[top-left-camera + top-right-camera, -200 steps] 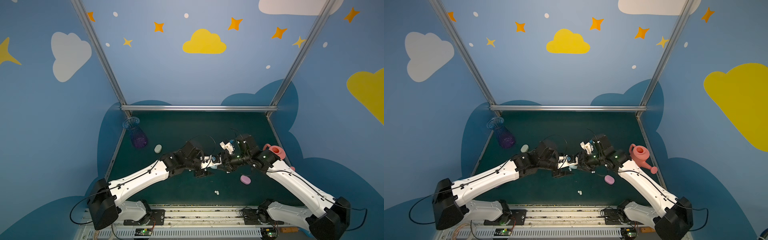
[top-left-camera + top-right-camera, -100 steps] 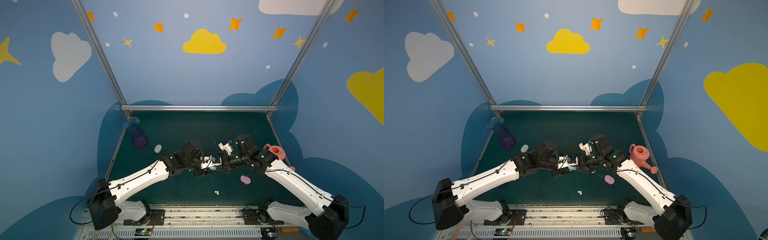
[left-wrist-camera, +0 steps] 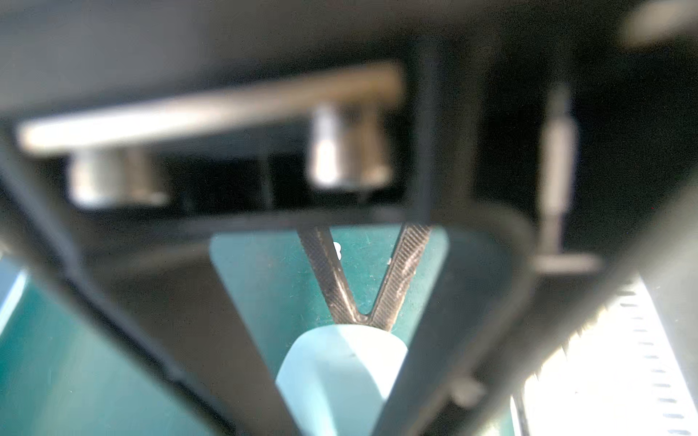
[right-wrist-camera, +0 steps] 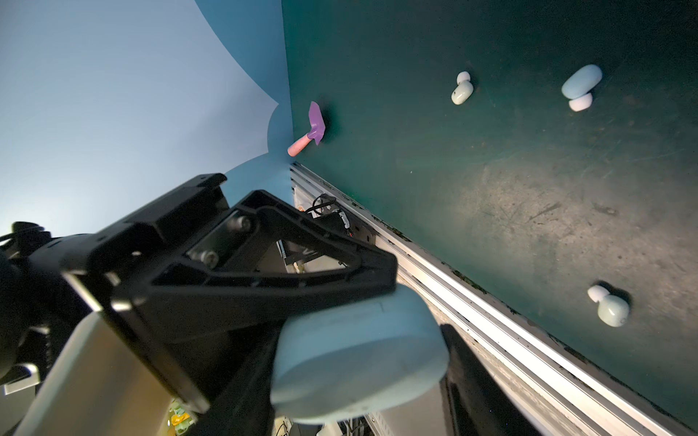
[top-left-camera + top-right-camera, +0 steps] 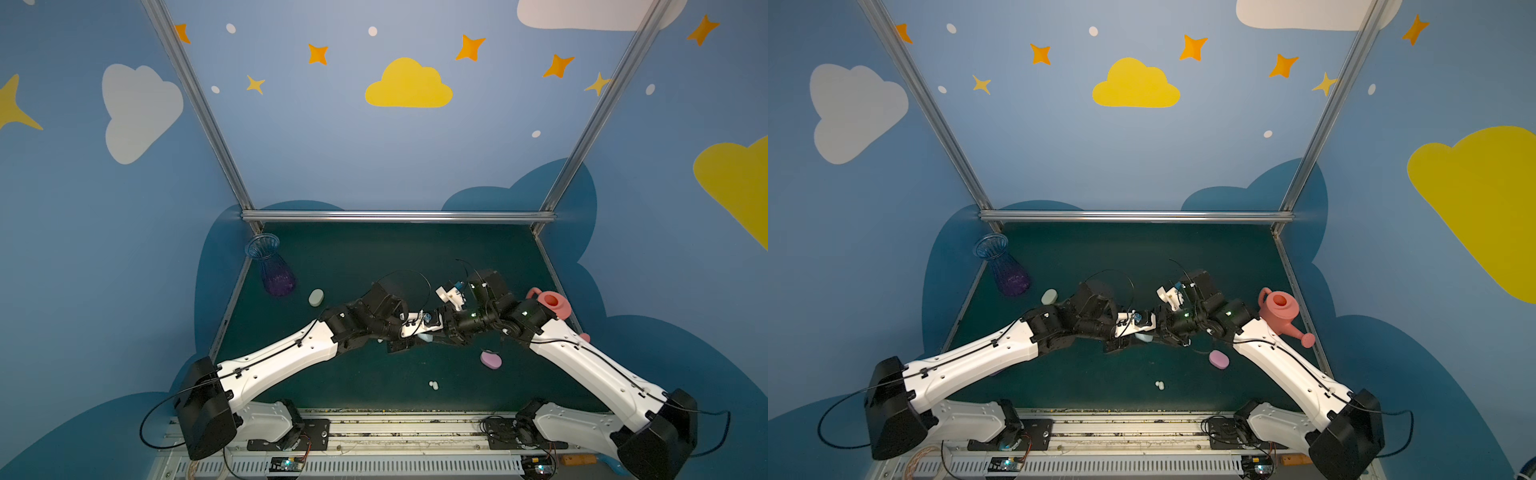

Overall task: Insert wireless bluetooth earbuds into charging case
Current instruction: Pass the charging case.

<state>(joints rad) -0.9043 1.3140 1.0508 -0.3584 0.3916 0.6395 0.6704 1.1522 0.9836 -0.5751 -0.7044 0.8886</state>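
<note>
A pale blue oval charging case [image 5: 426,337] [image 5: 1144,337] hangs above the mat's middle between both arms. My right gripper [image 5: 437,336] [image 4: 359,381] is shut on the case [image 4: 359,339] across its width. My left gripper [image 5: 417,341] [image 3: 342,409] has its dark fingers [image 4: 234,294] pressed against the same case [image 3: 340,362] from the opposite side. The case's lid looks closed. Loose earbuds lie on the mat: a whitish pair [image 5: 433,385] [image 5: 1159,385] near the front edge, and in the right wrist view three earbuds [image 4: 461,90] [image 4: 578,92] [image 4: 608,307].
A lilac case [image 5: 491,359] lies by the right arm and a pale green case [image 5: 316,297] at the left. A purple glass vase [image 5: 272,270] stands back left, a pink watering can [image 5: 550,303] at the right edge, a purple toy shovel [image 4: 313,126] by the wall.
The left gripper's fingers have closed in onto the pale blue case. The right gripper has kept its hold, shifting slightly with the case.
</note>
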